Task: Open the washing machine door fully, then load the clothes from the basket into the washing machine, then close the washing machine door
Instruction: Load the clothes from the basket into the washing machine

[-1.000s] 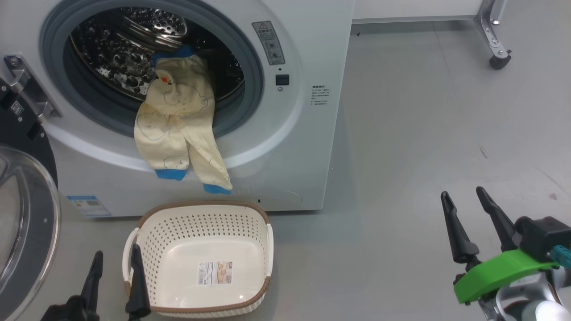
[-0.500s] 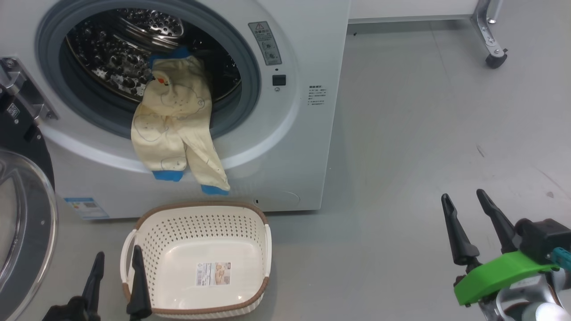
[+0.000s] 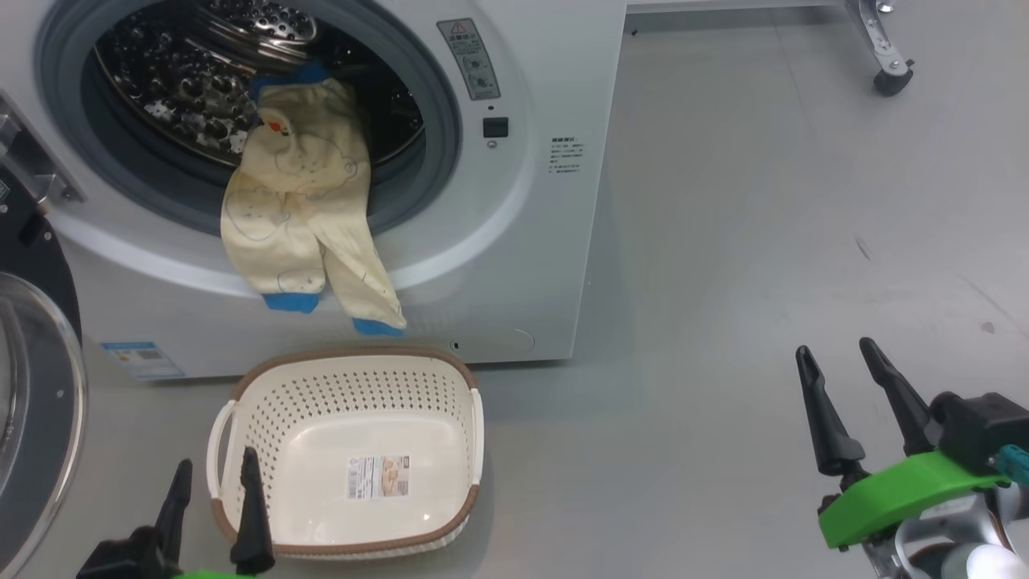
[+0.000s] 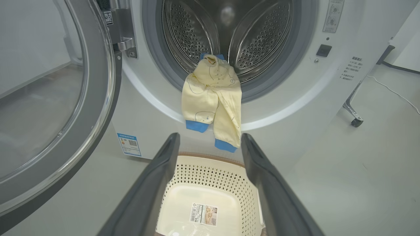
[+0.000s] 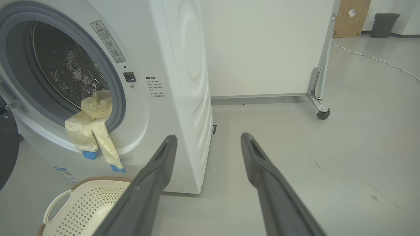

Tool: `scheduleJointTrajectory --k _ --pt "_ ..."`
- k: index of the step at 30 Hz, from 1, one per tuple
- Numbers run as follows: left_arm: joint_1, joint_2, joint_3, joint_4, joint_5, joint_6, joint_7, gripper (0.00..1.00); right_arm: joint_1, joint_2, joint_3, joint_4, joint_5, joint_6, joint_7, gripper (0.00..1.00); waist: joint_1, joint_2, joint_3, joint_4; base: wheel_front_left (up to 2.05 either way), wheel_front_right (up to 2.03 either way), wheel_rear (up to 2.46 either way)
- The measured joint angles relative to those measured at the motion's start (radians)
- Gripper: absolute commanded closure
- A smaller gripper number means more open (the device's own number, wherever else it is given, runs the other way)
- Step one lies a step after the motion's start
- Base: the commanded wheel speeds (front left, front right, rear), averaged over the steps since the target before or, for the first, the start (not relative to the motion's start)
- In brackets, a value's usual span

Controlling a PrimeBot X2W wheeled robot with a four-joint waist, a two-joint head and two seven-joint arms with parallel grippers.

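The white washing machine [image 3: 555, 265] stands with its door [image 3: 32, 402] swung wide open at the left. A cream-yellow garment with blue cuffs, the clothes [image 3: 297, 217], hangs half out of the drum over the grey gasket. Below it on the floor sits the cream basket [image 3: 354, 378], holding nothing but its label. My left gripper [image 3: 213, 503] is open at the basket's near left corner, above the rim. My right gripper [image 3: 840, 374] is open over bare floor, well right of the machine. The left wrist view shows the clothes [image 4: 211, 98] and basket [image 4: 210, 183] straight ahead of the left gripper [image 4: 210, 144].
A white panel on a metal leg with a caster [image 3: 888, 80] stands behind the machine at the right. A cardboard box [image 5: 356, 16] and a dark bin [image 5: 387, 24] are far off. Grey floor stretches to the right of the machine.
The head camera has shifted, so the washer and basket sit slightly further left and higher in the picture. Both grippers stay open in the same places; the garment hangs as before.
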Motion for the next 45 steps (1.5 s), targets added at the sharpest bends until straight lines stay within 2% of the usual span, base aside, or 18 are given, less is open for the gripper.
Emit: scheduleJointTrajectory --k 12,24,34,45 --pt "-0.215 -0.001 -0.024 0.184 -0.03 -0.014 0.031 0.0 -0.059 0.0 0.012 -0.009 0.008 0.0 -0.019 0.0 0.0001 0.0 0.106 -0.027 0.0 0.0 0.0" --pt "-0.543 0.0 -0.032 0.463 -0.061 -0.125 0.054 0.0 -0.179 0.0 0.047 -0.005 0.026 0.0 -0.056 0.0 0.0003 0.0 0.282 -0.066 0.0 0.0 0.0" --pt "-0.789 0.024 -0.022 0.676 -0.091 -0.21 0.089 0.0 -0.256 0.0 0.077 0.035 0.059 0.0 -0.109 0.0 0.0002 -0.0001 0.427 -0.128 0.0 0.0 0.0" --pt "-0.974 0.067 -0.006 0.84 -0.109 -0.249 0.132 0.0 -0.298 0.0 0.117 0.111 0.106 0.0 -0.173 0.0 0.0001 -0.0001 0.509 -0.212 0.0 0.0 0.0"
